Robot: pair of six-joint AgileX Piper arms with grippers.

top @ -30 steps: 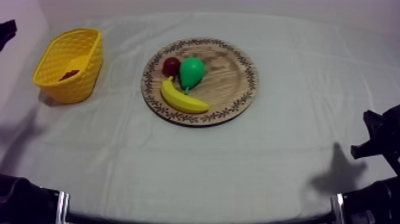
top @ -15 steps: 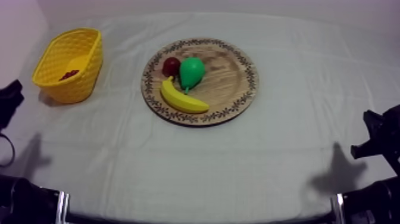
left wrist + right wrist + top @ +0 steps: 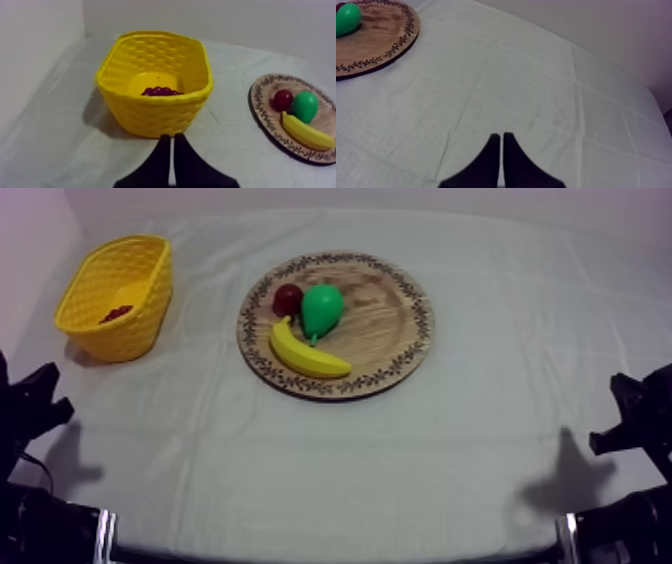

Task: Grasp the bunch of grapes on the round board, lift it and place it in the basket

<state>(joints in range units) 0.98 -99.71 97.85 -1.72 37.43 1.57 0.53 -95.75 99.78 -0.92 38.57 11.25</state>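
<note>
- Leftmost, the left arm (image 3: 28, 410) sits low at the table's left edge, over the grey-white cloth (image 3: 350, 458) and apart from everything on it.
- Seen from its own wrist camera, the left gripper (image 3: 171, 137) has its two black fingers pressed together into a narrow wedge. It holds nothing and touches nothing, and it points toward the near wall of the yellow basket (image 3: 155, 112), with a strip of cloth between them.
- Next, the basket stands upright on the cloth at the far left of the table, well apart from the board.
- Inside it, the bunch of grapes (image 3: 160, 91) lies on the basket floor as a dark red cluster against the near wall. It is off the board and already in the basket.
- Further right, the round wooden board (image 3: 385, 308) with its patterned rim lies flat near the table's middle.
- On its left half, the small red fruit (image 3: 288, 298) sits just beside the green pear (image 3: 322, 308), and the banana (image 3: 305, 353) lies in front of both.
- Rightmost, the right gripper (image 3: 499, 136) hangs over bare cloth well away from the board. Its fingers are closed together in a thin wedge, with nothing gripped.
</note>
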